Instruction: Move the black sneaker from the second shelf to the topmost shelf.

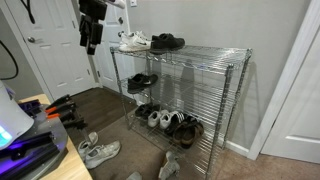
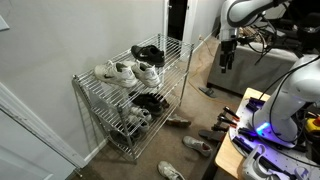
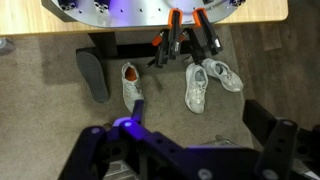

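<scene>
Beside the end of the rack (image 1: pixel 214 120), we are holding the pincer (image 1: pixel 91 44) in open air. Its fingers are pointing down and spread wide, and the wrist view is showing nothing between them but the carpet (image 3: pixel 160 105) and some shoes below. It is touching nothing and is hanging about level with the topmost shelf (image 1: pixel 213 52).

The black sneaker (image 1: pixel 142 82) is lying on the second shelf (image 1: pixel 195 90), at the end nearest the pincer, directly under the white sneakers (image 1: pixel 133 41) on the top tier. At this size there may be a pair of dark shoes there, and we cannot tell them apart.

We are judging the step in hand to be the approach. To do it well, we are planning to drop beside the rack, tilt the wrist and come in sideways between the two tiers, keeping clear of the wire frame. We are then aiming to close on the heel collar rather than the laces.

On top, a dark shoe (image 1: pixel 167 42) is lying beside the white sneakers, so the bare wire beyond it is looking like the safest landing spot.
</scene>
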